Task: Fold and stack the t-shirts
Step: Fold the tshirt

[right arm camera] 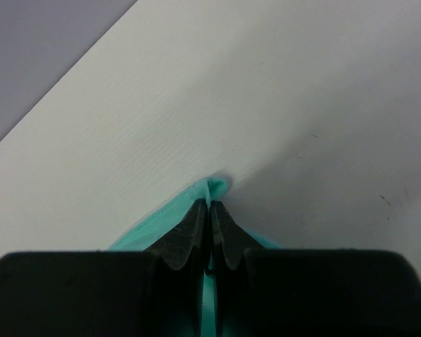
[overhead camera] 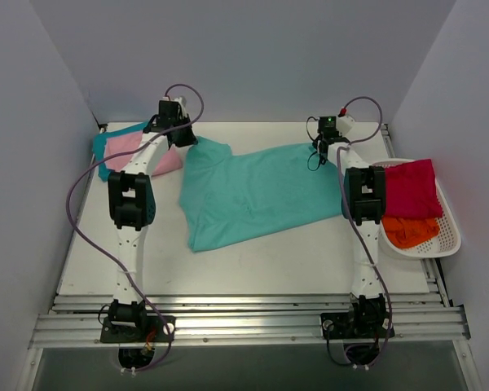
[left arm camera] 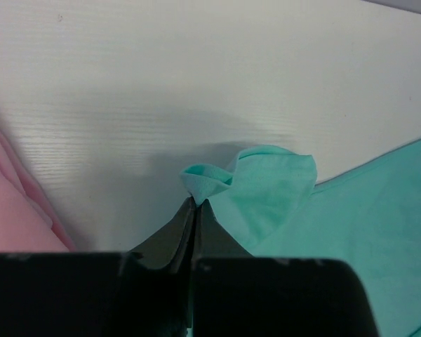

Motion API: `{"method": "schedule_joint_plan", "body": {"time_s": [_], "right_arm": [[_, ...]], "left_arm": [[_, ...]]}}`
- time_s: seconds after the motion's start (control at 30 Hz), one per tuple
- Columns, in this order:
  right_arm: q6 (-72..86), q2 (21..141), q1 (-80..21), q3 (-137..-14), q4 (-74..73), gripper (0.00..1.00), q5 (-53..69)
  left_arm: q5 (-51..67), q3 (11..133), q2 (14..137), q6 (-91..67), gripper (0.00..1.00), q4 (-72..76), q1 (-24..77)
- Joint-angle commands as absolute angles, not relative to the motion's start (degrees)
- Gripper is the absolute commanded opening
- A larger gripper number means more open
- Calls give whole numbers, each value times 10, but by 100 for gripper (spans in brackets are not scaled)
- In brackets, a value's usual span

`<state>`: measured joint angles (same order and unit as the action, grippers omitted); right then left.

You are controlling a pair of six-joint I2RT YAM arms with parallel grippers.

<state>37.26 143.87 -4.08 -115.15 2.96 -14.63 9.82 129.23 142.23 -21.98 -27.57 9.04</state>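
Five tees are in view, one of each colour. The mint tee (overhead camera: 253,195) lies spread and rumpled across the middle of the desk (overhead camera: 269,265), reaching toward the far edge at both ends. The pink tee (overhead camera: 129,151) sits folded in the far left corner on top of the teal tee (overhead camera: 104,147), of which only a rim shows along the left and far sides. The crimson tee (overhead camera: 411,186) and the orange tee (overhead camera: 409,232) are bunched in the one white basket (overhead camera: 450,238) at the right edge; the crimson covers part of the orange, and their shapes cannot be made out. There are two arms. The left fingers (left arm camera: 195,205) are pressed together on a small puckered fold of the mint tee's edge near the far edge, left of centre, with pink cloth just beside it. The right fingers (right arm camera: 210,205) are pressed together on another bit of the mint hem near the far edge, right of centre; only a sliver of cloth shows past their tips. From above, both pairs of fingers are hidden under the wrists, and the left arm covers part of the pink tee.
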Motion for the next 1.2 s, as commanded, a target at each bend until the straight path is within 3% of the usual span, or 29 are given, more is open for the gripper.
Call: {"method": "schedule_joint_plan", "body": {"time_s": [0.0, 0.3, 1.17], "right_arm": [[362, 1382, -36, -1150, 15, 0, -149], [357, 1336, -37, -1118, 18, 0, -151], [370, 1158, -43, -875, 55, 0, -183]], "left_arm": [[89, 1276, 1361, -206, 2, -272, 95], [77, 1191, 1297, -200, 2, -250, 107], [0, 849, 1010, -201, 2, -171, 170]]}}
